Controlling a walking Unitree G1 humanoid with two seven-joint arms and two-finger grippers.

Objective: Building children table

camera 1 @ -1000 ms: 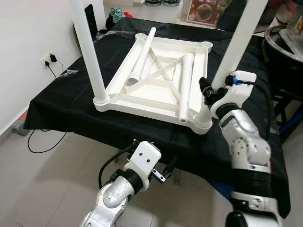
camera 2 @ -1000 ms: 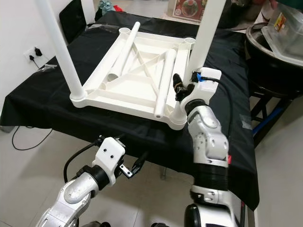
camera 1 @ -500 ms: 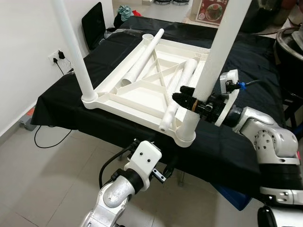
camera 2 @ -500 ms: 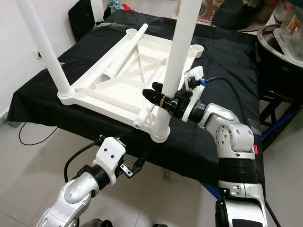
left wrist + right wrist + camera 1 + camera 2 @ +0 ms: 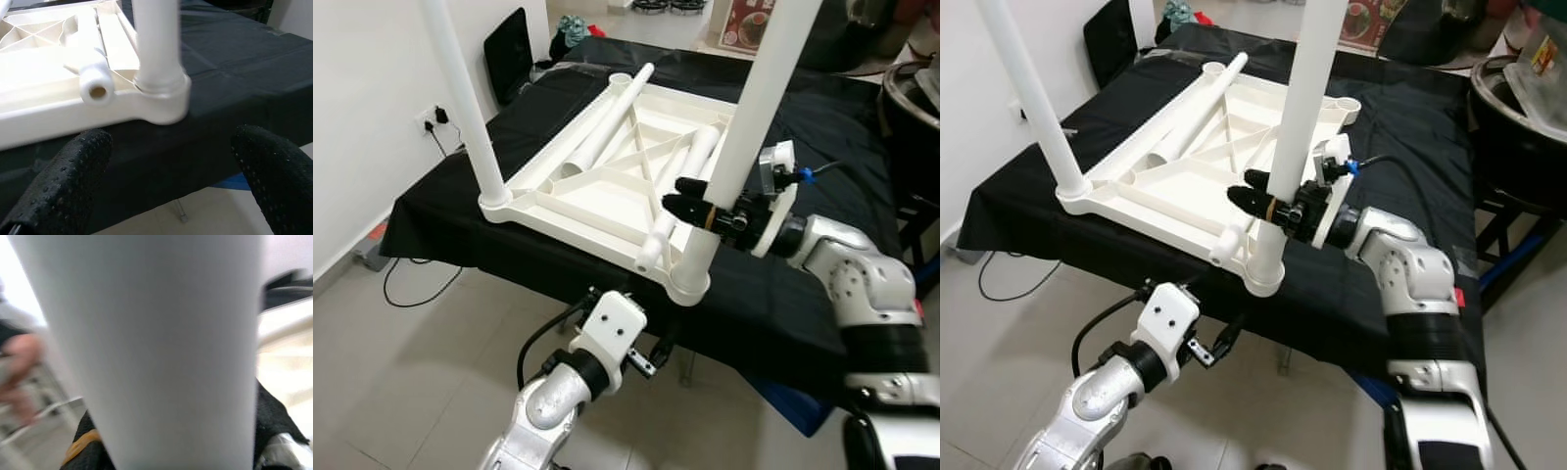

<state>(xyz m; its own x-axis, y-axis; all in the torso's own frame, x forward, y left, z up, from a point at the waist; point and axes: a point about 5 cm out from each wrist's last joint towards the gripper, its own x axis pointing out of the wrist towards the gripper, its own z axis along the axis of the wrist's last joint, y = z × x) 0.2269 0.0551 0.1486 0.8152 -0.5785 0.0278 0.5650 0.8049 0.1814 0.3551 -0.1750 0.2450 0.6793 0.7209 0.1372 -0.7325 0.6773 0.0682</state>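
Note:
A white children's table top lies upside down on the black-clothed table. One white leg stands upright in its front left corner. Another upright leg stands in the front right corner socket. My right gripper is shut on this leg just above the socket; the leg is pressed close in the right wrist view. Two loose legs lie across the underside. My left gripper hangs below the table's front edge, open, its fingers spread wide facing that corner.
A big dark pot stands to the right of the table. A black flat object leans at the back left by the wall. A wall socket with a cable is on the left. Tiled floor lies in front.
My right gripper has swung round, still gripping around the leg. The table's front right corner has swung nearer the front edge. The head view has also shifted.

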